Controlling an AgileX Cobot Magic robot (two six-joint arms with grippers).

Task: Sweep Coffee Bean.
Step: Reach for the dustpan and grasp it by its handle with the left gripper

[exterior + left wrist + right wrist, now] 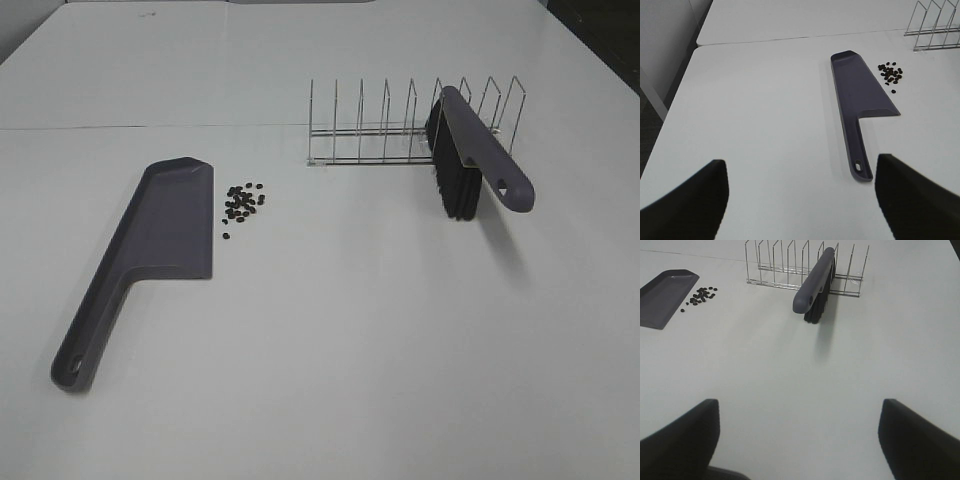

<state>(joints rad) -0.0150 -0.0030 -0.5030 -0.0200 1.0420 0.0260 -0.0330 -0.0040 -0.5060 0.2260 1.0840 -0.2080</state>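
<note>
A cluster of small dark coffee beans (243,201) lies on the white table just right of the blade of a grey-purple dustpan (165,220), which lies flat with its handle toward the front. The grey-purple brush (470,150) leans in a wire rack (360,160), bristles down. In the left wrist view the dustpan (860,92) and the beans (890,73) are ahead of my open, empty left gripper (800,165). In the right wrist view the brush (815,282), the beans (701,295) and the dustpan (662,292) are ahead of my open, empty right gripper (799,405). Neither gripper shows in the exterior view.
The wire rack also shows in the left wrist view (940,46) and in the right wrist view (775,284). A seam (150,127) crosses the table behind the dustpan. The table's left edge (677,95) drops off to the floor.
</note>
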